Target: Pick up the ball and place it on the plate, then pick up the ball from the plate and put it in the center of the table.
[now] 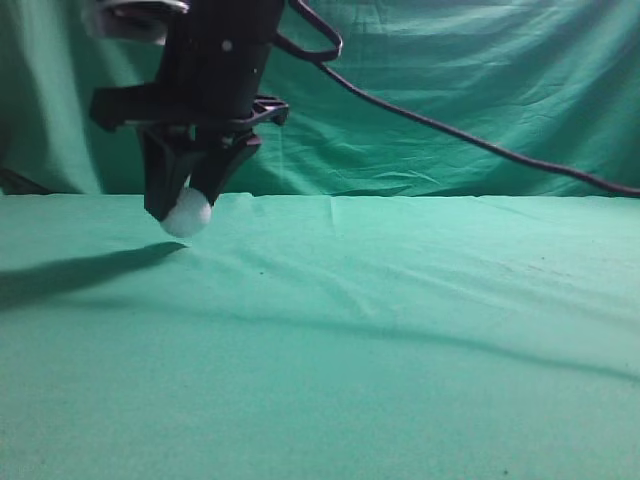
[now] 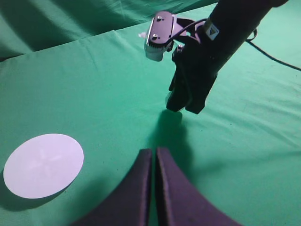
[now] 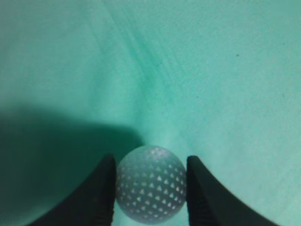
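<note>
The white dimpled ball (image 3: 150, 186) sits between the two black fingers of my right gripper (image 3: 150, 181), which is shut on it. In the exterior view this gripper (image 1: 185, 205) points down at the left and holds the ball (image 1: 187, 214) just over the green cloth; I cannot tell whether the ball touches the cloth. The left wrist view shows the same gripper (image 2: 184, 104) from the side, with the ball almost hidden. The white round plate (image 2: 43, 165) lies flat at the lower left, empty. My left gripper (image 2: 154, 157) is shut and empty, hovering to the right of the plate.
The green cloth covers the table (image 1: 400, 340) and hangs as a backdrop behind it. A black cable (image 1: 470, 140) trails from the right arm across the backdrop. The arm casts a dark shadow (image 1: 80, 272) to the left.
</note>
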Motion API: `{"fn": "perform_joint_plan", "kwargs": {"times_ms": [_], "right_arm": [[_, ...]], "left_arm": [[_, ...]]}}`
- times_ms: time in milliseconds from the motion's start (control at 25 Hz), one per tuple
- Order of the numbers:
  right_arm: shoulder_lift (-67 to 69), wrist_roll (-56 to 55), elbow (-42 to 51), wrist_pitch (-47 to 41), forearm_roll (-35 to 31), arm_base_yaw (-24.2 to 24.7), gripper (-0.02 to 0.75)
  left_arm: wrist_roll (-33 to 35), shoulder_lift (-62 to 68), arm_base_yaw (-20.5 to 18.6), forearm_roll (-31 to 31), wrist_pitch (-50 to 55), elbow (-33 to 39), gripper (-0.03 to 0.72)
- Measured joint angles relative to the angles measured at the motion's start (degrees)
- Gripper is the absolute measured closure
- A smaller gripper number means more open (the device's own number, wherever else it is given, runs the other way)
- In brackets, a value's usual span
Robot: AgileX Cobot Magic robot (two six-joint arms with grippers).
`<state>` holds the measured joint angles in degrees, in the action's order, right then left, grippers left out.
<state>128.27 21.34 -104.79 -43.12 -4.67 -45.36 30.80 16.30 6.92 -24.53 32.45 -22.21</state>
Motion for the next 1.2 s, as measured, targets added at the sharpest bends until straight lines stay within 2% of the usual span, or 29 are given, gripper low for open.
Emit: {"fn": "perform_joint_plan", "kwargs": {"times_ms": [240,280,440,600,640,720,800,960,1000,1080,1200], "right_arm": [[1.4,-0.1,-0.3,1.3,0.5,0.0,0.435],[1.4,-0.1,-0.3,1.3,0.5,0.0,0.379],[1.4,-0.1,-0.4,0.8,0.5,0.0,0.248],[1.1,-0.4,-4.9,-7.3,0.5,0.0,0.257],[0.4,-1.0,-6.7,-10.4,0.6,0.0,0.216],[-1.4,-3.1,-10.5,-16.1,0.9,0.0,0.230],[-3.6,-4.7,-14.8,-21.8,1.6,0.0,0.325],[-8.9,-6.5,-20.9,-27.8,3.9,0.0,0.619],[-10.6,-7.2,-21.7,-28.2,4.2,0.0,0.668],[-14.1,-8.3,-22.6,-28.8,4.4,0.0,0.738],[-20.1,-10.8,-22.6,-29.4,4.5,0.0,0.738]], "left_arm": [[0.0,0.0,0.0,0.6,0.0,0.0,0.688],[0.0,0.0,0.0,0.8,0.0,0.0,0.688],[0.1,0.0,0.0,1.1,0.0,0.0,0.688],[0.1,0.0,0.0,1.1,0.0,0.0,0.688],[0.1,0.0,0.0,1.1,0.0,0.0,0.688],[0.1,0.0,0.0,1.1,0.0,0.0,0.688],[0.1,0.0,0.0,1.1,0.0,0.0,0.688],[0.1,0.0,0.0,1.1,0.0,0.0,0.688],[0.1,0.0,0.0,1.1,0.0,0.0,0.688],[0.1,0.0,0.0,1.1,0.0,0.0,0.688],[0.1,0.0,0.0,1.1,-0.1,0.0,0.688]]}}
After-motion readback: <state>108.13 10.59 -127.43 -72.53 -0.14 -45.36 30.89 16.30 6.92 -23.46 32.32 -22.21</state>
